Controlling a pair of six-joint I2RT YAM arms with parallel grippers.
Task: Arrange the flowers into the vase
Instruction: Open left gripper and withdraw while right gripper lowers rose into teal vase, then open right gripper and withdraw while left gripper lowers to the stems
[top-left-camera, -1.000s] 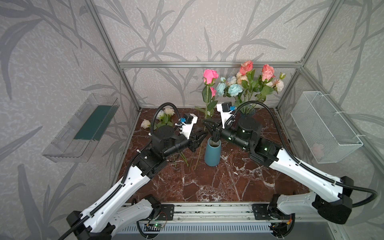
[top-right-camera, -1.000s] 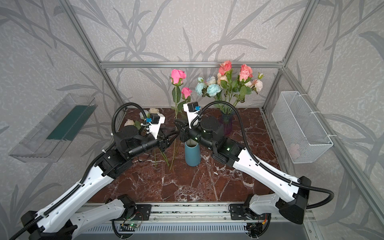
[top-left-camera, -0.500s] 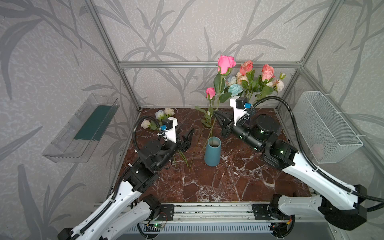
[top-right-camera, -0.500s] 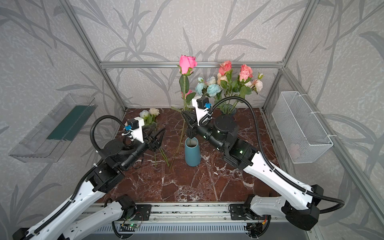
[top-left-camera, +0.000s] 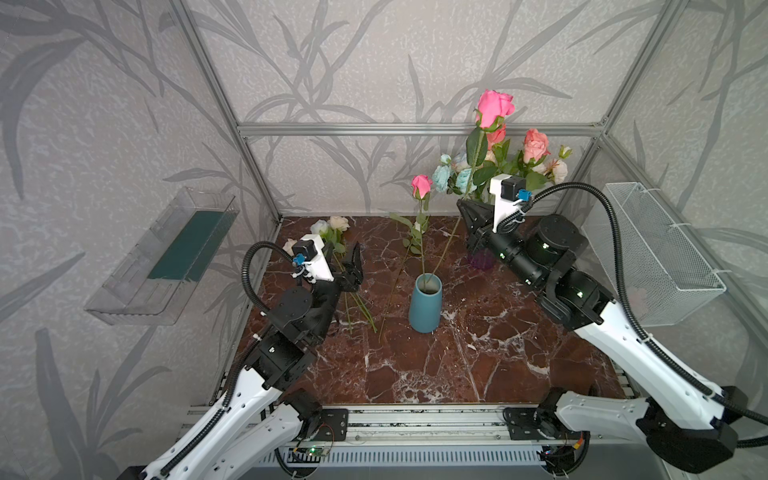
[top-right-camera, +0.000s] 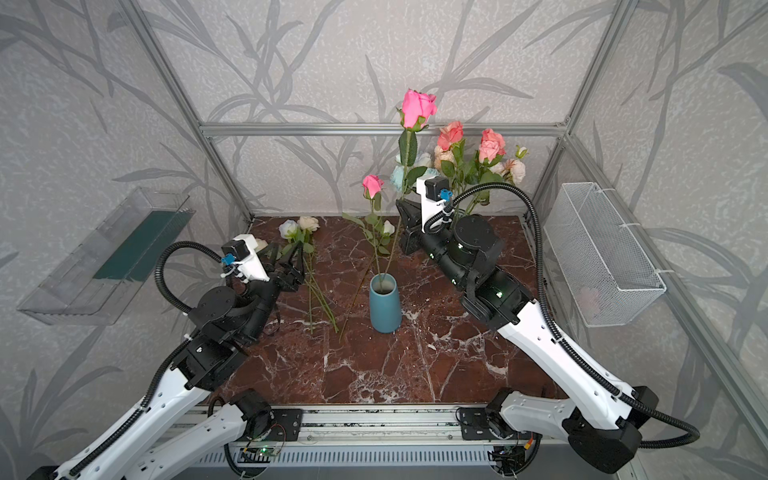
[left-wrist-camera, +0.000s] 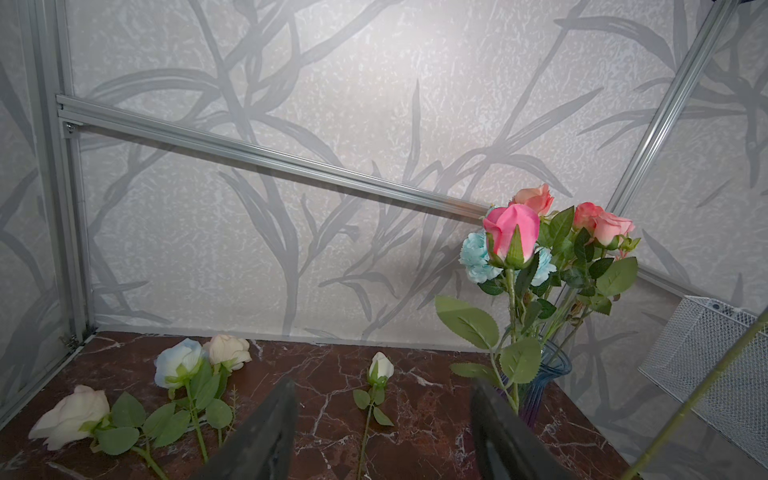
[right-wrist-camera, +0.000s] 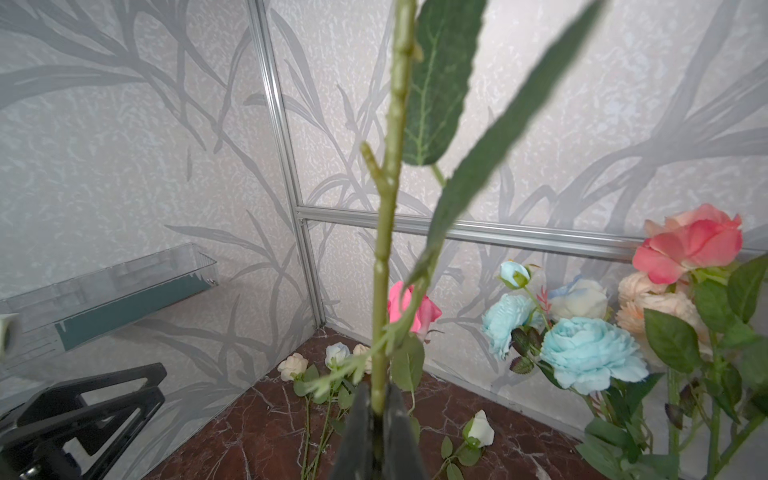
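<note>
Freed by the spread left fingers (top-left-camera: 355, 261), the pink rose (top-left-camera: 494, 109) is clamped in the right fingers (right-wrist-camera: 362, 432), ready for the vase (top-left-camera: 424, 305) below.

Teal-blue for the vase (top-left-camera: 424, 307), plain and matte. Dark red-brown marble on the tabletop (top-left-camera: 415, 374), white veins all over. Grey wallpaper (top-left-camera: 332, 62) with darker grey leaf shapes. Hot pink on the tall rose (top-left-camera: 493, 109) and the smaller bud (top-left-camera: 421, 185), green stems and leaves. Coral, peach and pale blue in the back bunch (top-left-camera: 535, 145). White and cream for the roses lying flat (top-left-camera: 338, 223). White mesh basket (top-left-camera: 660, 257), clear tray (top-left-camera: 166, 257) with a dark green liner. White shells on the arms (top-left-camera: 623, 345), black joints and black ribbed hoses.
</note>
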